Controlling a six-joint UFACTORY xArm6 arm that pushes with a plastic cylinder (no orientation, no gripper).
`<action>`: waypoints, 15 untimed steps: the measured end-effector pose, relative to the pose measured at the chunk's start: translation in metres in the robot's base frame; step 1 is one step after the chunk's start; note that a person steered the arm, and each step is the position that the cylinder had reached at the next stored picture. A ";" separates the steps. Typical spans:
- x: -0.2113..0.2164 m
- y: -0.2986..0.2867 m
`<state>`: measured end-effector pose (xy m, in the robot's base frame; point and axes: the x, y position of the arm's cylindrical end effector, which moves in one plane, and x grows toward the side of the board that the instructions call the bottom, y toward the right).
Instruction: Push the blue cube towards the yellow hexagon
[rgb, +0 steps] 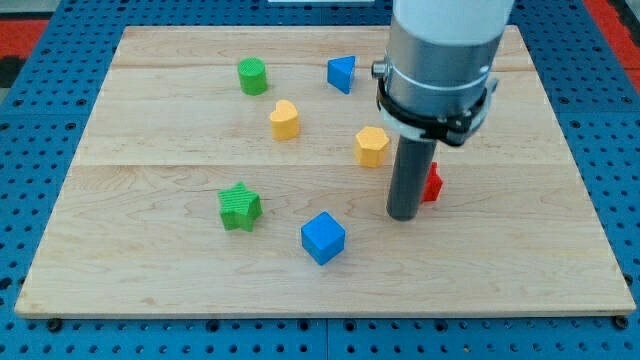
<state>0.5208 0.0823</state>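
The wooden bench (150, 260) carries 7 small blocks. The arm's dark rod has no fingers; its tip (403, 215) rests just left of a red block (433, 183), right of the blue cube (323, 237). The yellow hexagon (371, 146) sits above. Nearby: green star (240, 207), yellow heart (285, 119), green cylinder (253, 76), blue triangle (342, 73).

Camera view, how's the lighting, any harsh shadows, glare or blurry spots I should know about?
Camera view: light is even and soft, with only faint shadows under the blue cube and yellow hexagon; no glare on the wooden board; blocks look sharp; the arm hides part of the red block beside my tip.
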 end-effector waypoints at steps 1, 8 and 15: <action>0.033 -0.012; 0.035 -0.098; 0.032 -0.057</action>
<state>0.5533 0.0252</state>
